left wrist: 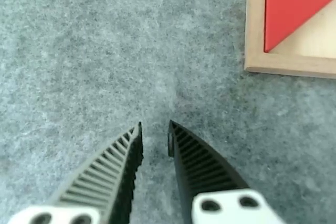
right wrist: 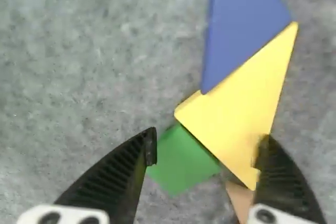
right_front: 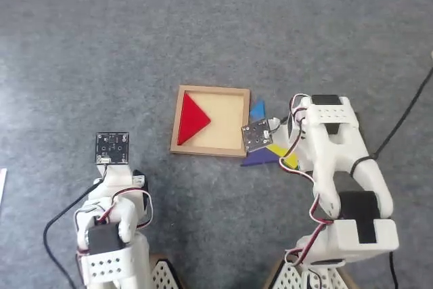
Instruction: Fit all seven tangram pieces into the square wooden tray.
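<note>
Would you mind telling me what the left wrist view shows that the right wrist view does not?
Left wrist view: a corner of the wooden tray with the red triangle lying inside it, and the left jaws narrowly parted above grey carpet. Right wrist view: a cluster of loose pieces, namely a yellow triangle, a blue piece, a green piece and a tan piece, with the right jaws spread wide over them. Shared: the same carpet underneath, and dark ribbed jaws open and holding nothing.
</note>
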{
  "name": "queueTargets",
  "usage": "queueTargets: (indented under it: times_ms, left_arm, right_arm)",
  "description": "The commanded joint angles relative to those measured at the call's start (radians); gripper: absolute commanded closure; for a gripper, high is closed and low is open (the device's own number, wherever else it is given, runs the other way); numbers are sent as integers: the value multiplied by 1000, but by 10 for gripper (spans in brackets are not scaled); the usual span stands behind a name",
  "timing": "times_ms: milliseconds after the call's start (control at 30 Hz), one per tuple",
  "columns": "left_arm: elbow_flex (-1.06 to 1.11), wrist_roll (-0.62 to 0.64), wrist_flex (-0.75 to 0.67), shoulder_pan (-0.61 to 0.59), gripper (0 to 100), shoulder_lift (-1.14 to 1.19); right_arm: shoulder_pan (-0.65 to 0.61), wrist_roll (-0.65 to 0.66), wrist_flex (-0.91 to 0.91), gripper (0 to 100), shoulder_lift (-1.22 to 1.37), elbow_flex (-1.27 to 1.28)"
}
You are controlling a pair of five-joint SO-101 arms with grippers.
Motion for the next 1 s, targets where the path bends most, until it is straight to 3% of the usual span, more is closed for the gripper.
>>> queueTargets:
  times_ms: [0,800,967]
  left_arm:
    - [-12,0,3,6,919,-18]
    - [-12,0,3,6,919,-18]
    - [-12,0,3,6,919,-18]
  right_arm:
    - [-21,-28,-16,560,-30,-26]
    - [-4,-68,-153,542,127,-32]
    - [-8,-66,-153,638,127,-32]
